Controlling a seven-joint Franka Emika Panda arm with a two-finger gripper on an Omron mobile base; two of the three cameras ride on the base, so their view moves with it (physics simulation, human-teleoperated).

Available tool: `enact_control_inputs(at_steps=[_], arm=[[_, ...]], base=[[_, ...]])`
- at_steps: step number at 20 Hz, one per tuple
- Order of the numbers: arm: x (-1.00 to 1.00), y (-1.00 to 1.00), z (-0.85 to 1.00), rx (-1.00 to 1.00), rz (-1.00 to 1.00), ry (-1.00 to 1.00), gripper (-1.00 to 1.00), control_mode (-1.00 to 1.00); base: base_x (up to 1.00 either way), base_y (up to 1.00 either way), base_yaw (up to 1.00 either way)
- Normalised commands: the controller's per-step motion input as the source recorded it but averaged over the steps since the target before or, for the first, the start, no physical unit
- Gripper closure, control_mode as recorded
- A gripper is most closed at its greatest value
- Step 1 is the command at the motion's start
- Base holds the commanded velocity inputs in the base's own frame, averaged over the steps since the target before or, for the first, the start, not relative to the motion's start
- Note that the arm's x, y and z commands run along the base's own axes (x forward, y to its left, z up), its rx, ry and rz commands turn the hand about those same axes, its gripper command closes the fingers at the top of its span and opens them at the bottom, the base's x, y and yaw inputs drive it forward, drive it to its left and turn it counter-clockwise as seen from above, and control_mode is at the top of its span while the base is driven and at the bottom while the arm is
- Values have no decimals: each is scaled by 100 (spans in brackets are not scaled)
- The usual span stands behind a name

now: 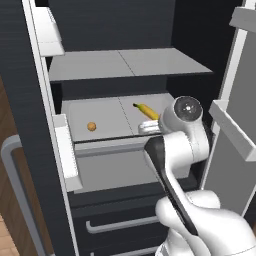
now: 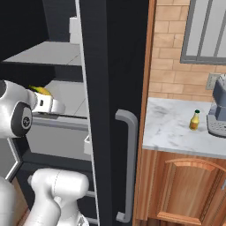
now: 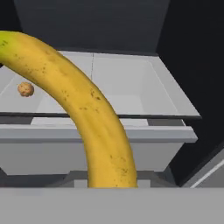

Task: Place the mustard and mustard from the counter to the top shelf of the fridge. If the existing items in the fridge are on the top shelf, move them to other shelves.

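The fingers of the gripper (image 1: 150, 120) were seen at the banana in both base views, but were hidden below the frame edge in the hand view. The taller all-yellow mustard bottle could not be made out anywhere. The lower end of the banana (image 3: 87, 118) was cut off at the bottom of the hand view.

The jaws were drawn together, clamped on the banana; in the left base view the fruit (image 1: 146, 110) was seen projecting up and to the left from the hand, its dark tip raised over the lower grey tray (image 1: 100, 117). In the hand view the banana was seen arching from lower centre to the upper left corner, close before the camera.

The small orange fruit (image 1: 91, 126) was seen resting on the tray's left half, well apart from the hand. The top shelf (image 1: 125, 64) was seen above, plain and flat. The shorter amber mustard bottle (image 2: 194, 120) with dark cap was seen standing upright on the marbled counter (image 2: 172, 128), just beside a grey appliance (image 2: 218, 110), well apart from the gripper and outside the fridge.
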Motion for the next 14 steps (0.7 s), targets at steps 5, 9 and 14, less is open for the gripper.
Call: enact_control_inputs(at_steps=[5,9,14], arm=[[39,23,-3,0,0,-1,100,-100],[63,25,0,0,-2,0,100,-100],[75,27,-1,-4,-1,2,100,-100]], base=[[0,0,0],[0,0,0],[0,0,0]])
